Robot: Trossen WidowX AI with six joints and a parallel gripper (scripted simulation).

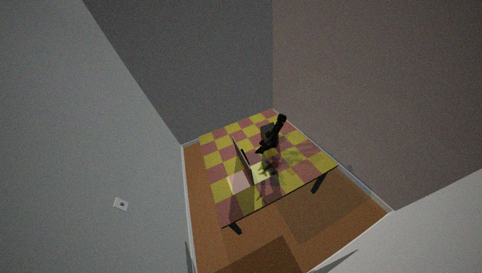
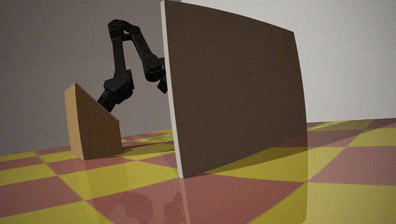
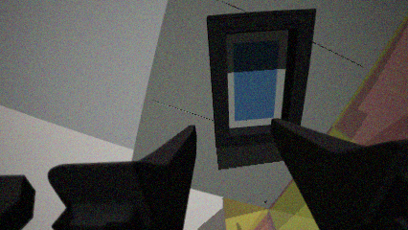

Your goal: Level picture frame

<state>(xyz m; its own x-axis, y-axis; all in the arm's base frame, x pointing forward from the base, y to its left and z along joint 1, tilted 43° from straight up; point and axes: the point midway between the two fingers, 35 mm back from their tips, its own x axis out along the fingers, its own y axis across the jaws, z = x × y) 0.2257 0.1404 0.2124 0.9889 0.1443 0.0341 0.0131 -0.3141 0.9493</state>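
The picture frame [image 3: 218, 72] [image 1: 245, 156] has a dark border around a blue picture, its upper part in shadow. It hangs on the front of an upright panel [image 3: 182, 62] [image 1: 249, 173] [image 2: 236, 83]. In the wrist view its top edge is turned against the thin dotted lines on the panel. The screw and notched strip are hidden. My gripper [image 3: 233, 124] [image 1: 257, 152] is open and empty, in front of the panel with a gap to the frame. In the wrist view the frame's lower edge shows beyond the fingertips. The exterior camera sees the panel's back, which hides gripper and frame.
The panel stands on a table [image 1: 212, 136] [image 2: 33, 205] with yellow and pink squares. The arm's base sits beside a slanted wooden block [image 2: 97, 133] behind the gripper. A small white plate [image 1: 117, 203] is on the room's left wall. Shadows fall across the table.
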